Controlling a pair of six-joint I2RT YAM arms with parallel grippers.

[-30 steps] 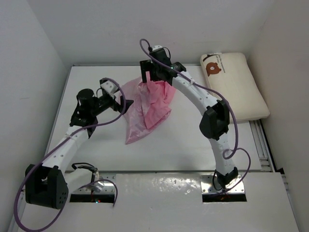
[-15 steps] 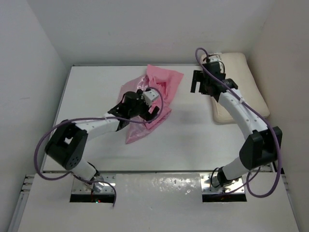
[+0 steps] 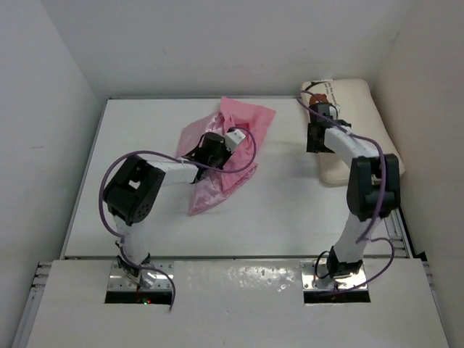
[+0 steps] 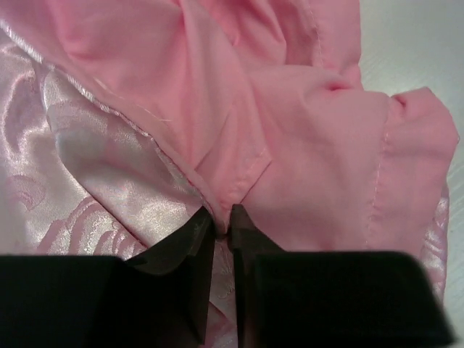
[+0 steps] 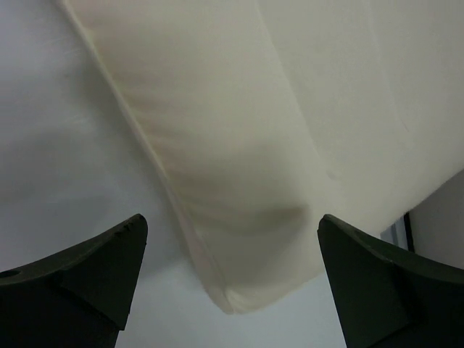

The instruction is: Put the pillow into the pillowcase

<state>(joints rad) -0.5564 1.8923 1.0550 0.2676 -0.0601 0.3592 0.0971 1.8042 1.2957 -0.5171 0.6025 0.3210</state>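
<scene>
Pink satin, thin, glossy and wrinkled, was heaped on the bench (image 3: 290,196): the pillowcase (image 3: 217,177), its stitched hem (image 4: 145,134) pinched in the closed left hand (image 4: 221,217). It was judged light, limp and slippery, best gripped at that hem. The pillow (image 3: 366,138), plump, cream and soft, was laid at the far right; the right hand (image 5: 230,221) was spread wide over its rounded corner, nothing held.
</scene>
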